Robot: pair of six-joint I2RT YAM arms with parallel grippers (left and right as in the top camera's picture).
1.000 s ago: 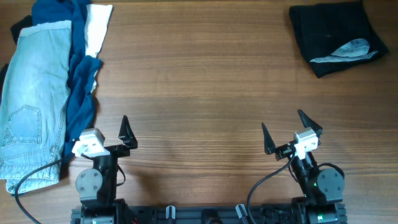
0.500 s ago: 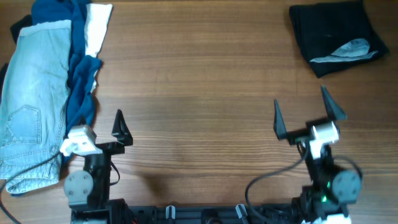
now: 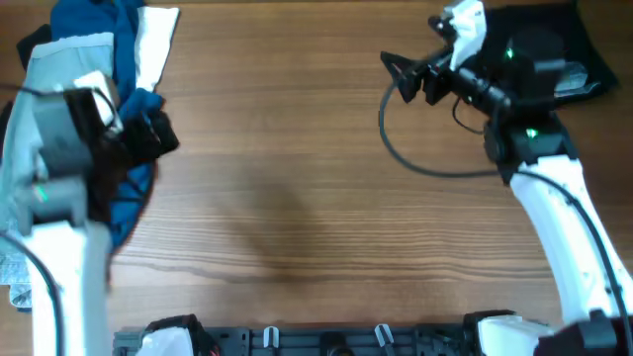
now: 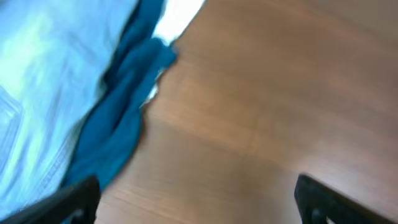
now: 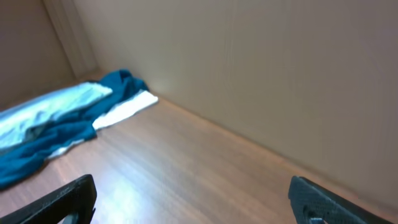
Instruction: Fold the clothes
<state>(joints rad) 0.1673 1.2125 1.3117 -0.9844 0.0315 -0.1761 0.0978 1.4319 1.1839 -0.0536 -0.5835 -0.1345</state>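
Left gripper point(image 4: 196, 202) and right gripper point(image 5: 193, 199), both spread, hold nothing: I have not begun folding.
Jeans point(image 4: 50, 93) lie against the blue shirt point(image 4: 118, 130), ungrasped; I judge every fold remains.

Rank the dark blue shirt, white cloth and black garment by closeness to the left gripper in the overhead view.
1. The dark blue shirt, beside the left gripper, far left.
2. The white cloth, top left.
3. The black garment, top right corner.
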